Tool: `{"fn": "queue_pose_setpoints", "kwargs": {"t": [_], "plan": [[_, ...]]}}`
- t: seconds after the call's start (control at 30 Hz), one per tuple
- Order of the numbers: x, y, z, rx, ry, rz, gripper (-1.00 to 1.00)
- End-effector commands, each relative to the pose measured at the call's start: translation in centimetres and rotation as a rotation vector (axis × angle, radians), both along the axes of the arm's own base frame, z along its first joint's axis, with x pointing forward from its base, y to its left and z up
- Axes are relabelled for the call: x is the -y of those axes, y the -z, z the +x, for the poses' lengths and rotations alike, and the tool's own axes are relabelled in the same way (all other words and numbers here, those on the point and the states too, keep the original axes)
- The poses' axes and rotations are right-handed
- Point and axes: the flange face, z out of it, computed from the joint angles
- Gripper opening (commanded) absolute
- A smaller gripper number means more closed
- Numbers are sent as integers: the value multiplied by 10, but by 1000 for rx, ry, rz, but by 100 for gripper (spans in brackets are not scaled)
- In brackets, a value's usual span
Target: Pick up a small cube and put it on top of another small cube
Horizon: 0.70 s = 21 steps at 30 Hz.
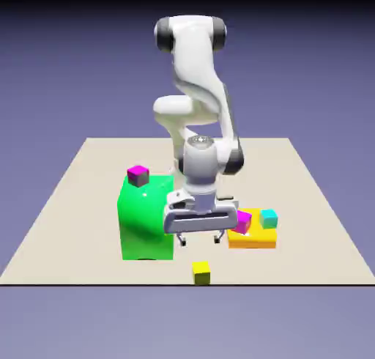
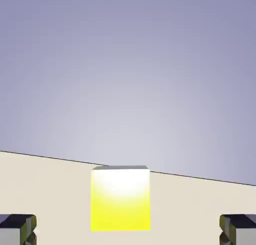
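Small yellow cube (image 1: pixel 201 272) sits alone on the table (image 1: pixel 73 226) near its front edge, upright, nothing touching it. In the hand view the yellow cube (image 2: pixel 120 199) shows large and centred between the two grey fingertips (image 2: pixel 17 228), with clear table on either side — not pinched.

Gripper (image 1: pixel 199 238) hangs above the table, behind the cube in the exterior view, fingers pointing down, spread wide apart, empty.

The magenta-topped cube (image 1: pixel 138 175) with dark sides rests on top of the big green block (image 1: pixel 146 218), near its back left corner. The green block stands just to the exterior view's left of the gripper — touching or not, cannot tell.

On the exterior view's right, a flat orange slab (image 1: pixel 253 238) lies on the table, partly behind the gripper body. A bright all-magenta cube (image 1: pixel 243 220) and a cyan cube (image 1: pixel 269 218) sit on it, side by side, cyan further right.

White arm (image 1: pixel 198 79) rises behind, bent over the scene.
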Motion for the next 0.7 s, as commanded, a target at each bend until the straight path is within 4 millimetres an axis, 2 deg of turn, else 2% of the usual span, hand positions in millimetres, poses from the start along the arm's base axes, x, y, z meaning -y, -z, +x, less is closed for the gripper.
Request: {"fn": "queue_pose_setpoints", "kwargs": {"t": [0.0,0.03,0.2,0.23,0.27,0.43,0.53,0.67], "plan": [[-1,8,1,-18,-2,-1,0],[-1,8,1,-18,-2,-1,0],[-1,78,1,-18,-2,-1,0],[-1,78,1,-18,-2,-1,-100],[-1,78,1,-18,-2,-1,-100],[-1,7,1,-17,-2,-1,-100],[-5,-44,6,59,27,14,-100],[16,-103,-1,106,159,23,-100]]}}
